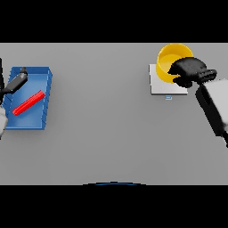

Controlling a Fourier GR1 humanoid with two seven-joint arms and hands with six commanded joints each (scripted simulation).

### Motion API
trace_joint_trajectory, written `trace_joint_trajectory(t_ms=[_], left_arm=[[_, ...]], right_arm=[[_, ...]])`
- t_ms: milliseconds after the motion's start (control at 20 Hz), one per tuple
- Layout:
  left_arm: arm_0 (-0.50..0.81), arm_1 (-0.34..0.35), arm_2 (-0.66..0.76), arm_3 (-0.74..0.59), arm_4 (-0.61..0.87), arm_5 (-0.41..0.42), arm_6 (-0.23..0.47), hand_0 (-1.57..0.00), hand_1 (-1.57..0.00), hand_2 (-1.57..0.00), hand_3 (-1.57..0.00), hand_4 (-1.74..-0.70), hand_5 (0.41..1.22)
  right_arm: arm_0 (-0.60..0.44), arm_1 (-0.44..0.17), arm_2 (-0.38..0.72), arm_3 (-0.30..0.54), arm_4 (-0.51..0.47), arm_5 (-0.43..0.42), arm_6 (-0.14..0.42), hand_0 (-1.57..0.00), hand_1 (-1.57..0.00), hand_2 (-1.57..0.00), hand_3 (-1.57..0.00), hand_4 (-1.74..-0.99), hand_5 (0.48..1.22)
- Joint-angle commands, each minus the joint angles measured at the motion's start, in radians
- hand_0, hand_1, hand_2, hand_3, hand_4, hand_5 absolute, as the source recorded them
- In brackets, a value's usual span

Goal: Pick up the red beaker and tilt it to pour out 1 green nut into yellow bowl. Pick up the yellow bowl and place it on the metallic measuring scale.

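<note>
Bowl (171,62) is seen at the far right corner of the table (111,133), sitting over the scale (162,84), which shows as a pale square plate with a small blue mark at its near edge; whether the bowl is fully resting on the plate or held just above it can't be told from here. Right hand (189,71) is curled over the bowl's right rim, fingers wrapped on it, so a clamp on the rim is what's read. Bowl looks like a rigid, thin-walled plastic thing, probably light, smooth and a bit slippery; a rim pinch is judged the sensible hold, since the wall is too wide to be wrapped whole; tipping is the risk if it's let go off-centre.

Beaker (29,102) is lying flat and slanted inside the blue tray (46,75) at the far left edge; it reads as a slim, stiff tube, best taken around the middle. Left hand (17,80) shows over the tray's far left corner, clear of the beaker; its fingers can't be made out. No nut is visible anywhere.
</note>
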Motion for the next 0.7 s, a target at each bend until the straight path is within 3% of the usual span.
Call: trace_joint_trajectory(t_ms=[0, 150, 300, 450, 500, 600, 650], left_arm=[[0.01, 0.003, 0.001, -0.009, -0.001, 0.002, 0.004, 0.0, 0.0, 0.0, 0.0, -0.72, 0.681], [-0.001, -0.002, 0.0, 0.005, -0.004, 0.004, 0.01, 0.0, 0.0, 0.0, 0.0, -0.72, 0.676], [-0.004, 0.002, -0.005, 0.008, -0.013, 0.004, 0.002, 0.0, 0.0, 0.0, 0.0, -0.73, 0.673], [-0.004, -0.001, -0.007, 0.013, -0.011, 0.001, -0.003, 0.0, 0.0, 0.0, 0.0, -0.72, 0.668], [-0.005, -0.006, -0.008, 0.012, -0.012, 0.006, -0.003, 0.0, 0.0, 0.0, 0.0, -0.72, 0.667], [-0.01, -0.008, -0.01, 0.029, -0.016, 0.007, -0.005, 0.0, 0.0, 0.0, 0.0, -0.72, 0.671], [-0.019, -0.011, -0.01, 0.038, -0.018, 0.01, -0.008, 0.0, 0.0, 0.0, 0.0, -0.72, 0.671]], right_arm=[[0.001, -0.002, -0.008, 0.014, -0.004, -0.007, -0.01, -1.57, -1.57, -1.4, -1.36, -1.741, 1.221], [0.001, 0.023, -0.01, 0.068, 0.001, -0.04, -0.015, -1.57, -1.57, -1.38, -1.33, -1.741, 1.221], [-0.005, 0.038, -0.018, 0.101, -0.013, -0.051, -0.062, -1.57, -1.57, -1.34, -1.4, -1.741, 1.221], [-0.008, 0.045, -0.024, 0.126, -0.016, -0.062, -0.062, -1.46, -1.57, -1.34, -1.45, -1.741, 1.221], [-0.01, 0.055, -0.02, 0.127, -0.013, -0.06, -0.043, -1.45, -1.5, -1.38, -1.39, -1.734, 1.221], [-0.014, 0.06, -0.025, 0.122, -0.023, -0.051, -0.042, -1.49, -1.48, -1.45, -1.1, -1.737, 1.221], [-0.01, 0.052, -0.028, 0.108, -0.028, -0.041, -0.047, -1.44, -1.34, -1.29, -0.99, -1.688, 1.221]])
